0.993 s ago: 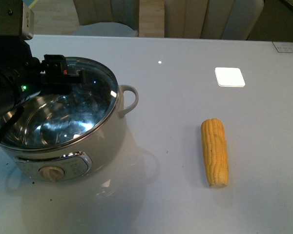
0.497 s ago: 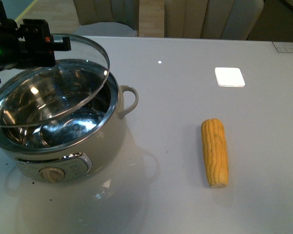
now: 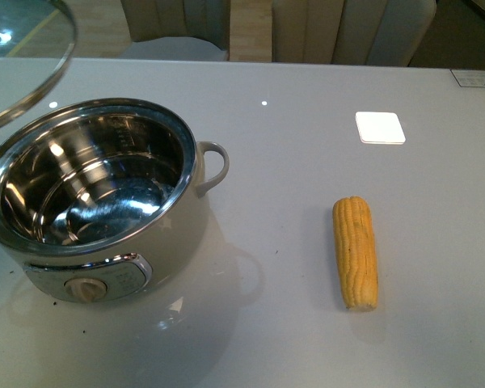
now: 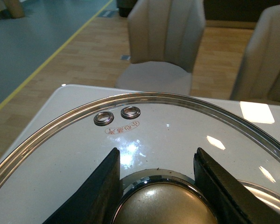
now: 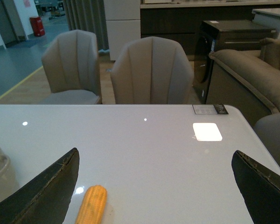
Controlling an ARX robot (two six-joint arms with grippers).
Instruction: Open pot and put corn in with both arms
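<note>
While the left claw (image 4: pixel 156 161) clamps the lid (image 4: pixel 130 133) by its knob (image 4: pixel 165 205), the pot (image 3: pixel 186 234) stands uncovered near the bench's (image 3: pixel 307 170) left edge. The right claw (image 5: pixel 154 161) gapes empty above the corn (image 5: pixel 91 211).

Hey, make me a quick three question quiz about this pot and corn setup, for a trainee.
1. True or false: the corn lies inside the pot.
2. What does the left gripper hold? A) the glass lid by its knob; B) the corn; C) nothing.
3. Fill in: the right gripper is ___ and holds nothing.
Key: 1 false, it lies on the table; 2 A; 3 open.
</note>
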